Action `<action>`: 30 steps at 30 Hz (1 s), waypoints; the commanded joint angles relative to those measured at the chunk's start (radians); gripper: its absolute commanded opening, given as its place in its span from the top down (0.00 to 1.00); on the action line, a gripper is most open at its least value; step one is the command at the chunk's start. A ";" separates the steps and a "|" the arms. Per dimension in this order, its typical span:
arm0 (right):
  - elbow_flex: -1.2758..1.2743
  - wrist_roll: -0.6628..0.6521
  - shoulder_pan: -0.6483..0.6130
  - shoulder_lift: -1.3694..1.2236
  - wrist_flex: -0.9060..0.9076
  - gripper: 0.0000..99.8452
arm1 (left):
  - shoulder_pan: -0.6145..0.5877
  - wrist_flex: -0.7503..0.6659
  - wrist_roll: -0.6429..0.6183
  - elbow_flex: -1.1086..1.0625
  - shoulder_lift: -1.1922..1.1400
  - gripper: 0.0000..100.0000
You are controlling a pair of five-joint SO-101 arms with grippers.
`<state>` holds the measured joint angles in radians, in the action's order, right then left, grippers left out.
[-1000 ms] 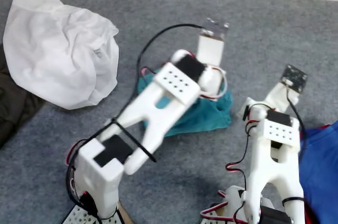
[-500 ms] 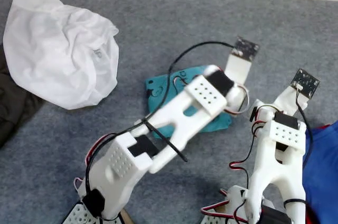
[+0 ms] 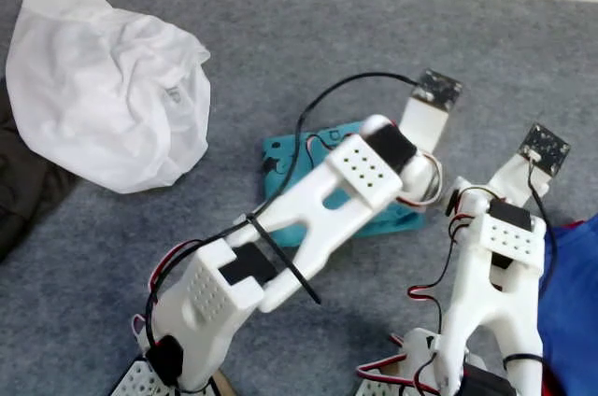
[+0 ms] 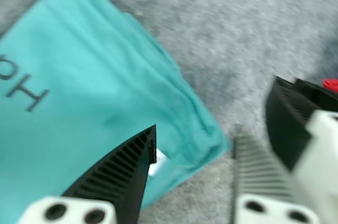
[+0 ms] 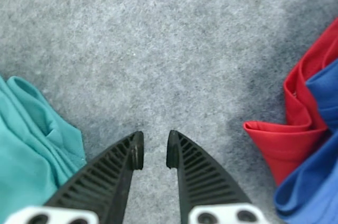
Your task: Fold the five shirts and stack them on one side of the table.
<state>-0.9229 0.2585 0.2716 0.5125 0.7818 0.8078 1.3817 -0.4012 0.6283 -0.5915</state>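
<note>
A folded teal shirt (image 3: 285, 167) lies at the table's middle, partly under my left arm (image 3: 355, 172). In the left wrist view my left gripper (image 4: 193, 152) is open, low over the teal shirt (image 4: 79, 76), with the shirt's corner between the fingers. My right arm (image 3: 495, 247) stands at the right. Its gripper (image 5: 153, 152) hangs over bare grey cloth, open by a narrow gap and holding nothing, between the teal shirt (image 5: 26, 129) and a folded red shirt (image 5: 274, 139) beside a blue shirt (image 5: 311, 182). A crumpled white shirt (image 3: 103, 88) lies at the back left.
The table is covered with grey cloth (image 3: 280, 41). A dark garment (image 3: 23, 190) lies at the left edge. The blue shirt (image 3: 570, 284) lies at the right edge, beside my right arm.
My left arm has swung right across the teal shirt to its right corner. The teal shirt now lies flatter and a little farther right. The right arm edged slightly right.
</note>
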 commanded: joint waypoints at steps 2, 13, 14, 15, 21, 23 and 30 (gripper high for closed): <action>0.007 0.002 -0.004 0.033 -0.013 0.91 | -0.001 0.035 -0.008 0.081 0.151 0.56; 0.084 -0.137 -0.165 0.021 0.070 0.86 | -0.346 0.361 -0.008 0.122 0.417 0.56; 0.122 -0.137 -0.188 0.021 0.105 0.84 | -0.372 0.364 -0.008 0.079 0.418 0.56; 0.162 -0.127 -0.203 0.021 0.139 0.84 | -0.398 0.365 -0.009 0.030 0.420 0.56; 0.337 -0.164 -0.277 0.019 0.217 0.83 | -0.501 0.364 -0.011 -0.191 0.421 0.56; 0.340 -0.181 -0.300 0.019 0.214 0.80 | -0.529 0.364 -0.011 -0.242 0.424 0.56; 0.433 -0.247 -0.361 -0.173 0.193 0.73 | -0.687 0.351 -0.009 -0.420 0.562 0.73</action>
<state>-0.5884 0.0315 -0.0706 0.4143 0.9904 0.2002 1.7346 -0.4012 0.2816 -0.1695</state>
